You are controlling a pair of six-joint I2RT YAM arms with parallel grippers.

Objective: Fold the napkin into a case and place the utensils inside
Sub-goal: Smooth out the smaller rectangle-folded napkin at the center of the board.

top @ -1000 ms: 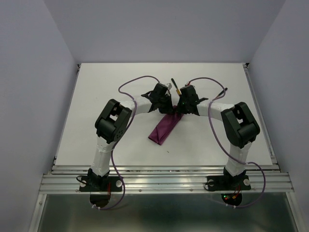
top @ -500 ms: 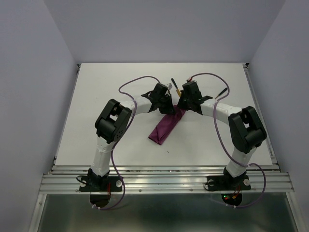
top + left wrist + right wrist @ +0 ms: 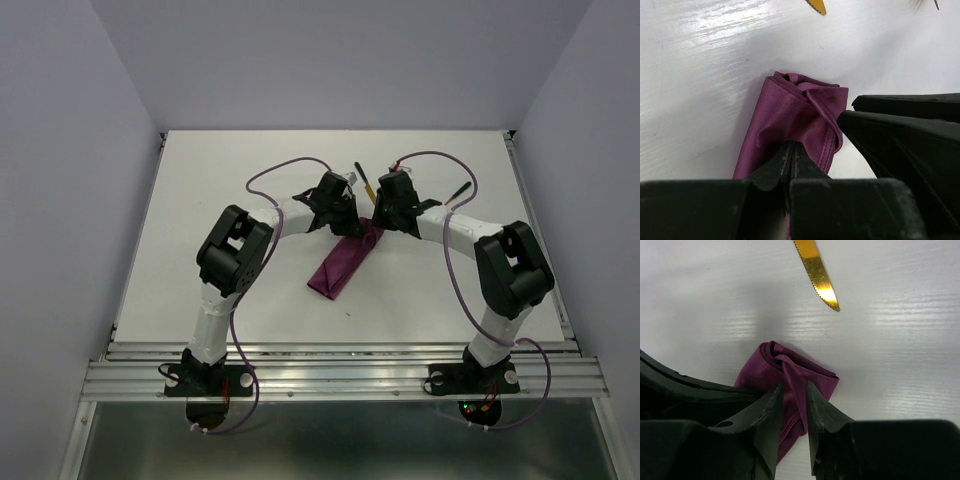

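The magenta napkin (image 3: 340, 265) lies folded as a narrow strip, its far end bunched and twisted (image 3: 805, 107). My left gripper (image 3: 350, 222) is shut, its tips (image 3: 790, 146) pinching a layer of the cloth near that end. My right gripper (image 3: 376, 225) is slightly open, its fingers held above the same end (image 3: 795, 390), clear of the cloth. The right finger (image 3: 900, 135) shows beside the cloth in the left wrist view. A knife (image 3: 362, 177) with a gold serrated blade (image 3: 817, 272) lies just beyond the napkin. A second black-handled utensil (image 3: 458, 190) lies at the right.
The white table (image 3: 200, 250) has metal rails along its near edge (image 3: 340, 375). Purple cables (image 3: 270, 175) loop over both arms above the table. Grey walls enclose the sides and back.
The right arm has swung its elbow outward to the right, and its gripper has lifted up off the napkin's far end. The left arm has not moved.
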